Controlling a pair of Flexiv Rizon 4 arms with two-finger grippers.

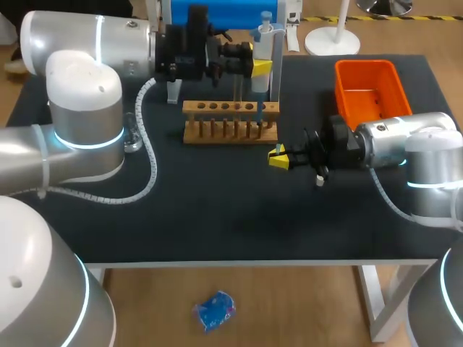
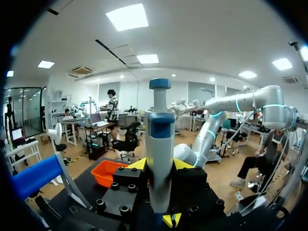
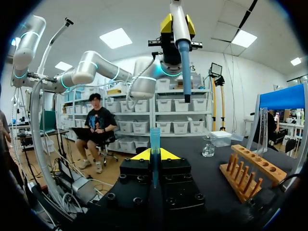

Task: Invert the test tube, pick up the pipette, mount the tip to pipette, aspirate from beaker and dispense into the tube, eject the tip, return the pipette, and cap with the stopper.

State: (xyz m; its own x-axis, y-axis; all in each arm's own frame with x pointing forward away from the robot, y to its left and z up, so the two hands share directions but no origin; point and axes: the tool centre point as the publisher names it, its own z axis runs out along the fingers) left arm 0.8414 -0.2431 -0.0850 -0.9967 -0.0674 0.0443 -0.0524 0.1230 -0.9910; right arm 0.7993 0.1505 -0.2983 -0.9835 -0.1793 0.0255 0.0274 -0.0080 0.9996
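My left gripper (image 1: 260, 67) is shut on the white and blue pipette (image 1: 263, 43), held upright above the back of the wooden tube rack (image 1: 230, 121). In the left wrist view the pipette (image 2: 160, 144) stands between the yellow fingertips (image 2: 138, 164). My right gripper (image 1: 278, 157) sits just right of the rack's front, shut on a thin blue pipette tip (image 3: 154, 144) that points up. From the right wrist view the pipette's blue shaft (image 3: 185, 72) hangs above and a little beyond that tip, apart from it. A glass beaker (image 3: 208, 147) stands far across the table.
An orange bin (image 1: 369, 90) is at the back right, close behind my right arm. The blue-topped pipette stand (image 1: 224, 11) rises at the back edge behind the rack. My left arm's white hose (image 1: 148, 155) loops over the table's left part.
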